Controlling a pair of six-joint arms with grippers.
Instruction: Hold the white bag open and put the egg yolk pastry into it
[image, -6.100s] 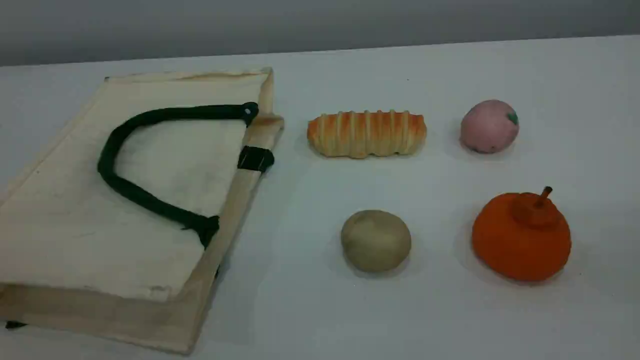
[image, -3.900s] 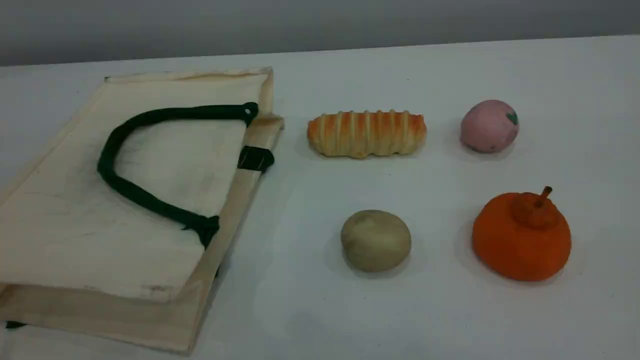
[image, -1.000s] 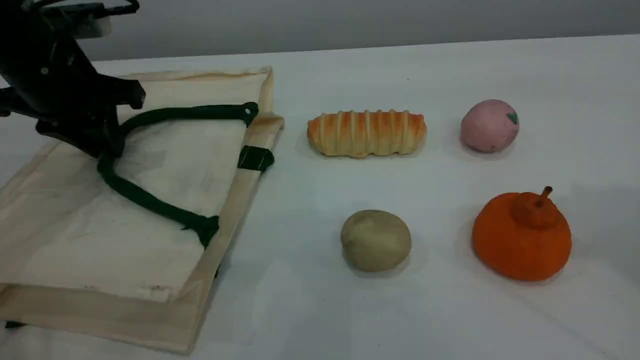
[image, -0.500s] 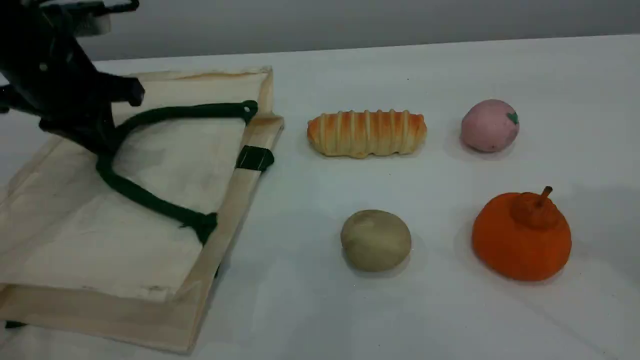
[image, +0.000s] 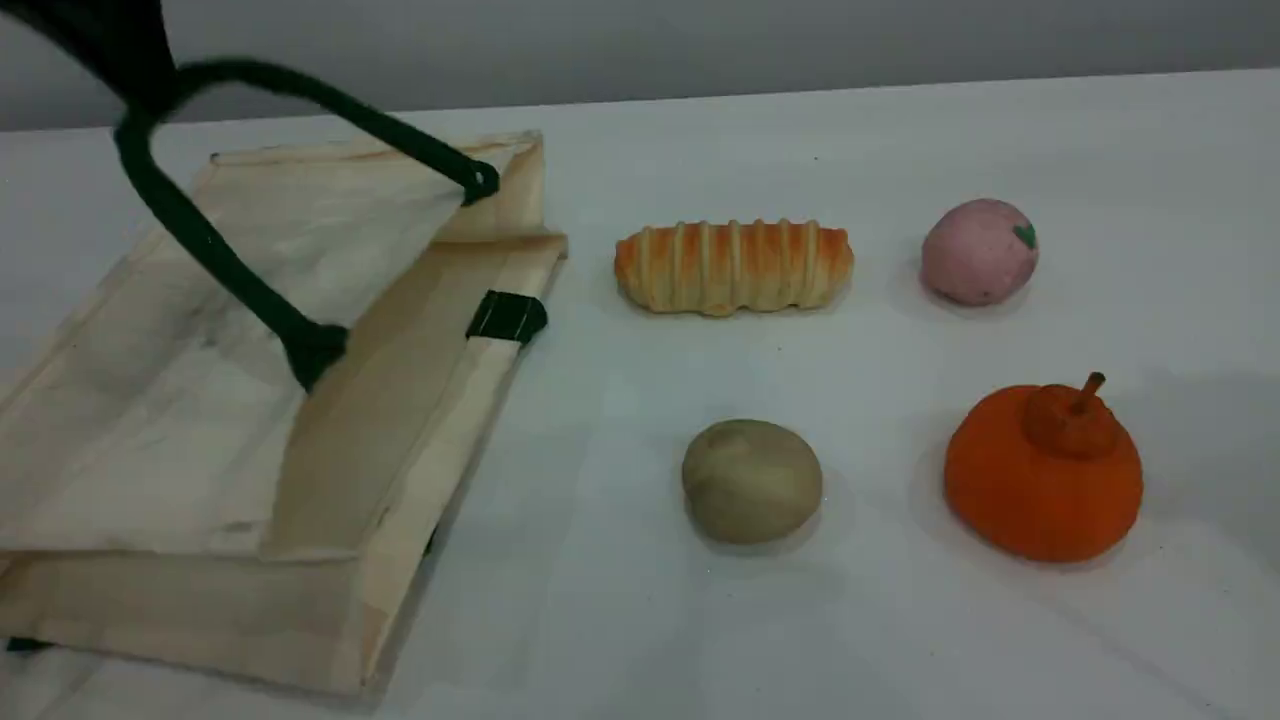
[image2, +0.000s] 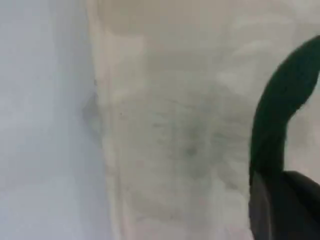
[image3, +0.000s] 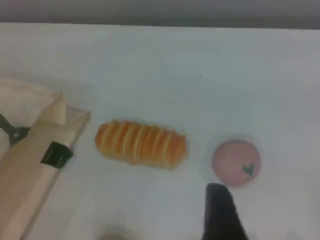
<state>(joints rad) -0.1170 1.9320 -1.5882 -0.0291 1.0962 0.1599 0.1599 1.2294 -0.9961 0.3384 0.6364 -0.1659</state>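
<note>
Left hand (image: 140, 78): in the top left corner of the scene view, above the far left part of the bag. Its fingers are closed tight on the rope handle.
Rope handle (image: 205, 245): dark green. It hangs from the left hand in a tall arch, clear of the canvas, with both ends fixed to the bag's upper panel. In the left wrist view it runs up from the dark fingertip (image2: 282, 210).
White bag (image: 150, 440): lies on the left of the table (image: 700, 620). The mouth side of its upper panel is pulled up, so the mouth gapes towards the right and a tan strip of the lower panel shows.
Green tab (image: 507, 317): on the lower edge of the mouth, flat on the table side.
Bread loaf (image: 733, 267): orange-striped, lying crosswise just right of the bag's far corner.
Egg yolk pastry (image: 752, 481): on the table to the right of the bag's mouth and nearer the camera than the loaf. It is apart from both, and no hand touches it.
Pink ball (image: 978, 251): far right, level with the loaf.
Orange fruit (image: 1043, 473): stem up, to the right of the pastry.
Right hand (image3: 220, 215): only one dark fingertip shows, in its wrist view near the pink ball. How far it is open cannot be told.
</note>
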